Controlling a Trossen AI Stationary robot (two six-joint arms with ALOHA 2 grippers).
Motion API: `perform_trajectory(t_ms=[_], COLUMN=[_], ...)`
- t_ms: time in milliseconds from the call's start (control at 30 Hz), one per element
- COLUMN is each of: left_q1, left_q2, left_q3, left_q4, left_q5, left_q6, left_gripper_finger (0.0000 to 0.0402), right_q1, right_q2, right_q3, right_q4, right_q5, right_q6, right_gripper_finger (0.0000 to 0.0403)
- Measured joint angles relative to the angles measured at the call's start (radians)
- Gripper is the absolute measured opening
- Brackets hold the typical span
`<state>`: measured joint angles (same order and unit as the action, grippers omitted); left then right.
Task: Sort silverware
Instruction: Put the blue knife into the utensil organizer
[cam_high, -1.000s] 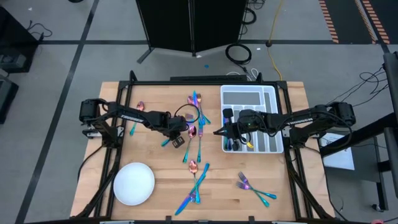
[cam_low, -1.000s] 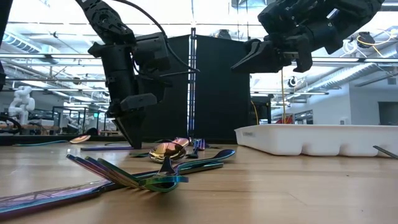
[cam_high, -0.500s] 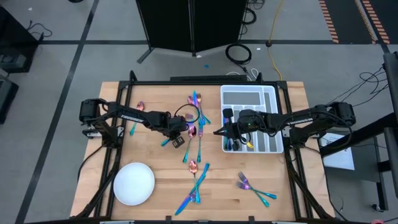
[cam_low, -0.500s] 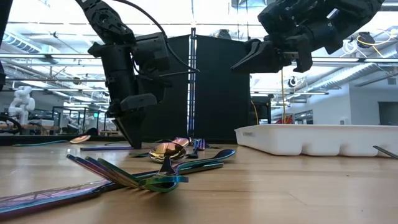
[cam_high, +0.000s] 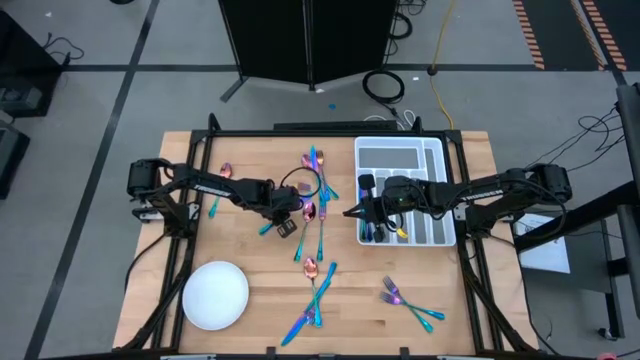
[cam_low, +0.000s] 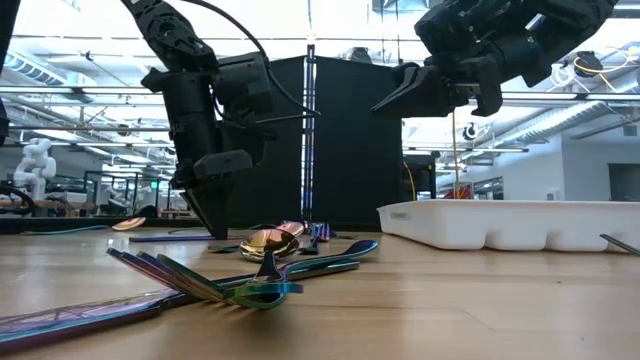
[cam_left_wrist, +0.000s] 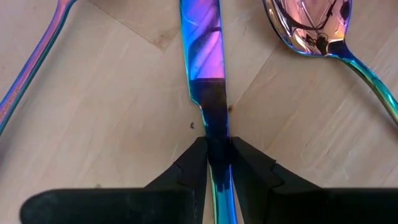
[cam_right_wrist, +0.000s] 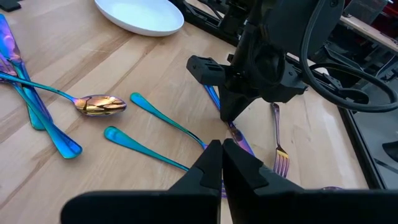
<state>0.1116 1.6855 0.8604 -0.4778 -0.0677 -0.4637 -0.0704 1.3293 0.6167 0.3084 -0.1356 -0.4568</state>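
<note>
High view: iridescent silverware (cam_high: 318, 215) lies scattered over the wooden table (cam_high: 250, 310), mostly at centre, with forks (cam_high: 405, 300) toward 5 o'clock. The left gripper (cam_high: 285, 212) sits low at table centre; the right gripper (cam_high: 355, 212) hovers at the white tray's (cam_high: 440, 190) 9 o'clock edge.

Low view: the left gripper (cam_low: 205, 215) points down to the tabletop.

Left wrist view: its fingers (cam_left_wrist: 193, 165) pinch a purple-blue knife (cam_left_wrist: 205, 56) lying flat.

Right wrist view: the right gripper (cam_right_wrist: 222, 149) is pressed together, empty.
</note>
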Motion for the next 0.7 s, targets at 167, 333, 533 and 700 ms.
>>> perform_trajectory(t_ms=[167,333,533,700], left_q1=[0.008,0.029,0.032,0.033], left_q2=[-0.014,-0.043,-0.045,-0.045], left_q3=[-0.001,-0.004,-0.003,-0.002], left_q4=[-0.003,-0.017,-0.015,-0.010], left_q5=[0.011,0.022,0.022,0.023], left_q6=[0.002,0.000,0.000,0.001], left_gripper_finger=[0.0069,0.0069,0.0069,0.0069], right_q1=[0.000,0.000,0.000,0.000], right_q2=[0.000,0.000,0.000,0.000], right_q3=[0.000,0.000,0.000,0.000], right_q4=[0.000,-0.001,-0.005,-0.006], right_q5=[0.000,0.000,0.000,0.000], right_q6=[0.000,0.000,0.000,0.000], right_gripper_finger=[0.0000,0.0000,0.0000,0.0000])
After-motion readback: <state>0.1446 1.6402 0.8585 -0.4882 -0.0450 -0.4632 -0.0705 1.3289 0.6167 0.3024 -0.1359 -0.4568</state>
